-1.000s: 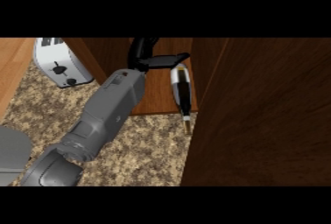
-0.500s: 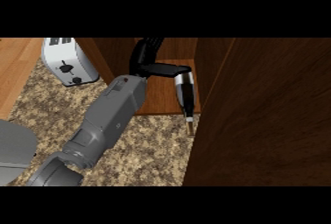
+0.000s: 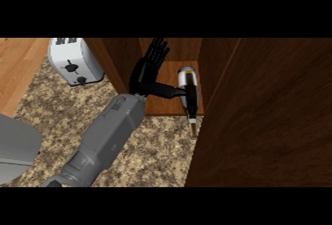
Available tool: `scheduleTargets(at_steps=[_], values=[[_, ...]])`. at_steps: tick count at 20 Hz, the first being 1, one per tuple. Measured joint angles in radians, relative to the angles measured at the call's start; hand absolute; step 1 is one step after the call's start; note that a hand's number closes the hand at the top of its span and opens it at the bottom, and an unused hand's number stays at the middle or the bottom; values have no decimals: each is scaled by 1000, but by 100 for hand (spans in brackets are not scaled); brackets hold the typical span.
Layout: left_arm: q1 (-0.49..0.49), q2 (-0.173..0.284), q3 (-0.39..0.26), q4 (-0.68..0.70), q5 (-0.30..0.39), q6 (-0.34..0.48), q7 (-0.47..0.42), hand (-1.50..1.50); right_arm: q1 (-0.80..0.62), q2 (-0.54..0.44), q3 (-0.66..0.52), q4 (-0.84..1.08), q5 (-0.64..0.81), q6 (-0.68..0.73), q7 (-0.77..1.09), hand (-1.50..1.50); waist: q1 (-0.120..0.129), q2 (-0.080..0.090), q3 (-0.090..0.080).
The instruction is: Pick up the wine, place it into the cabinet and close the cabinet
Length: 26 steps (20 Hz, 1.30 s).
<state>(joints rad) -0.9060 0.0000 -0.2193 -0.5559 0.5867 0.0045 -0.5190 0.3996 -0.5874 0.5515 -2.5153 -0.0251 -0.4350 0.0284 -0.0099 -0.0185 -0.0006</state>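
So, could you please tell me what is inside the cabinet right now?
The wine bottle lies on the cabinet shelf, neck sticking out over the counter. The hand is beside it, thumb touching. Nothing else shows on the shelf.

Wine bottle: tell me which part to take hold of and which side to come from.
Grip the wine bottle around its wide body, coming from the view's left. It lies on its side on the cabinet shelf, neck pointing out over the counter, with the cabinet wall close on its right. The robot hand is open beside it on that left side, thumb reaching toward the body.
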Motion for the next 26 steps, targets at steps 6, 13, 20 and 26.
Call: scheduleTargets(at_steps=[6, 13, 20, 26], values=[[180, 0, -92, -211, 22, 36, 40, -150, -1, -6, -30, -1, -1, -6, 6, -150, 19, -1, 0], [398, 35, -159, -474, 8, 72, 99, -150, 4, -13, -25, -4, 0, -14, 12, -150, 22, 2, 0], [620, 98, -192, -709, 18, 61, 127, -150, 10, -47, -33, -5, 5, -1, 3, -150, 15, 7, 0], [753, 179, -168, -831, 43, -1, 117, -150, -16, -85, -22, -4, 3, 59, 13, -150, 11, 11, 0]])
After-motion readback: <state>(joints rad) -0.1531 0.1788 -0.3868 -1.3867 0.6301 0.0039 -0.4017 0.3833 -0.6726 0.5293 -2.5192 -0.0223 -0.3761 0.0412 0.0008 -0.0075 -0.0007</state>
